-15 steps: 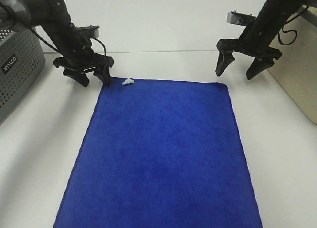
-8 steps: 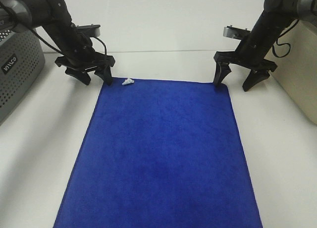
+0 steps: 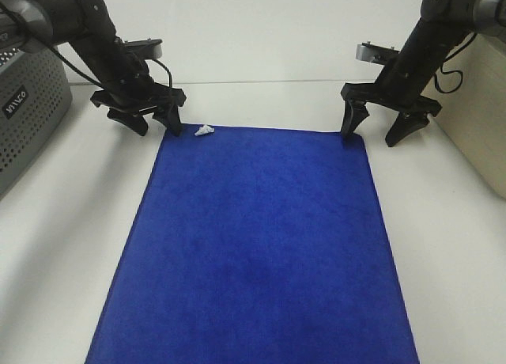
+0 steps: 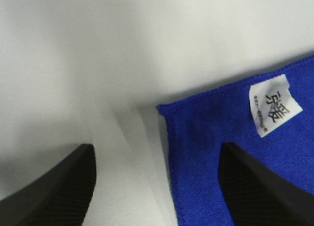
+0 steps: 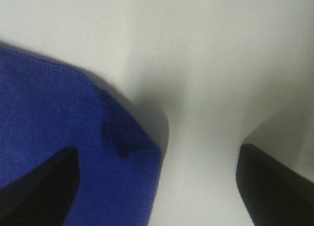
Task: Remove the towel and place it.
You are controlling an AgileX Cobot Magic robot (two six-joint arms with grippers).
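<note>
ENV: robot lab bench | EVID: L arm (image 3: 88, 28) + R arm (image 3: 433, 33) over plain white tbl (image 3: 55, 245); white wall (image 3: 261, 32); grey perforated basket (image 3: 28, 115)

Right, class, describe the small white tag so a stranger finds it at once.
Start at the big blue towel spread on the white table. Go to its far corner by the left gripper: the tag is the only white scrap there.

We see the towel (image 3: 257, 245) flat on the worktop (image 3: 447, 245). The basket (image 3: 28, 103) sits far to its left.
</note>
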